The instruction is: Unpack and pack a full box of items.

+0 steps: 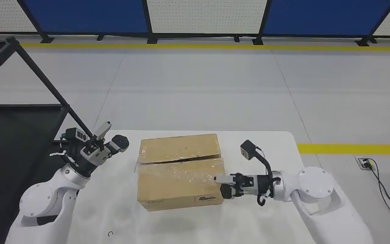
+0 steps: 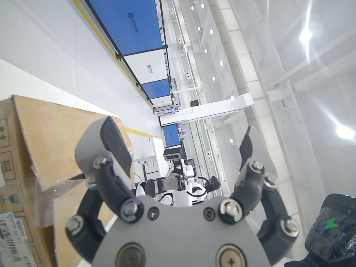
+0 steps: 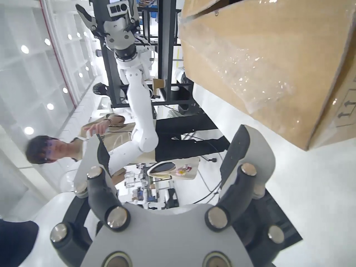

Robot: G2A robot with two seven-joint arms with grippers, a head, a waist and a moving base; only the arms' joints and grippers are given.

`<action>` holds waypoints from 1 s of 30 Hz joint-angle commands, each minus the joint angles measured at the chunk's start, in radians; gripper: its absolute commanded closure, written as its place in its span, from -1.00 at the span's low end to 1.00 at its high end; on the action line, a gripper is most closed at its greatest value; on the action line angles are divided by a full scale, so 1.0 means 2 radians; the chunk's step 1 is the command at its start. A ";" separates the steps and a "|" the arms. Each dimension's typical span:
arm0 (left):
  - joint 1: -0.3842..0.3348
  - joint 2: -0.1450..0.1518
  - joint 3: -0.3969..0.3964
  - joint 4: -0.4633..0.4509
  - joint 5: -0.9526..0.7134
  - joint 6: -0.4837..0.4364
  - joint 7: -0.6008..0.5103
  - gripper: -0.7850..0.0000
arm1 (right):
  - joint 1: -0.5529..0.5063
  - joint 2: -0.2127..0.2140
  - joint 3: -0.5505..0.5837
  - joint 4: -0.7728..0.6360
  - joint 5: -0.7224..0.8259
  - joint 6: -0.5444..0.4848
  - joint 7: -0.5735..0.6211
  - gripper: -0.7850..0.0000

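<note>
Left end effector [image 2: 180, 137] hangs over the left part of the tabletop [image 1: 183, 227], a little apart from the cardboard box [image 1: 178, 171], its fingers spread wide and holding nothing. Mid-tabletop sits that box, its two top flaps [image 1: 178, 147] folded down with a narrow dark gap between them and crinkled clear tape [image 3: 258, 84] across the near flap. Right end effector [image 3: 169, 137] lies just beside the box's right side at the near corner, fingers likewise apart, gripping nothing.
</note>
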State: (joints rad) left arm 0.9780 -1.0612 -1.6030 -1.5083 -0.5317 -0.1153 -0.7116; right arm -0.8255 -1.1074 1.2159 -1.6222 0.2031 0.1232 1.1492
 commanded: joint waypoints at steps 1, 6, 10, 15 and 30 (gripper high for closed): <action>0.000 0.000 0.000 0.000 0.000 0.000 0.000 -1.00 | -0.006 0.002 0.003 -0.006 -0.032 0.010 -0.021 -1.00; 0.000 0.000 0.000 0.000 0.000 0.000 0.000 -1.00 | -0.006 0.002 0.003 -0.006 -0.032 0.010 -0.021 -1.00; 0.000 0.000 0.000 0.000 0.000 0.000 0.000 -1.00 | -0.011 0.000 0.001 -0.012 -0.018 -0.019 -0.030 -1.00; 0.000 0.000 0.000 0.000 0.000 0.000 0.000 -1.00 | 0.002 0.005 -0.014 -0.025 -0.135 -0.126 -0.028 -1.00; 0.000 0.000 0.000 0.000 0.000 0.000 0.000 -1.00 | 0.006 0.017 -0.025 -0.075 -0.363 -0.247 -0.035 -1.00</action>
State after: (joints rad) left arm 0.9780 -1.0612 -1.6030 -1.5083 -0.5317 -0.1153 -0.7116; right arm -0.8132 -1.0731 1.1653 -1.7721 -0.5220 -0.3707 1.0797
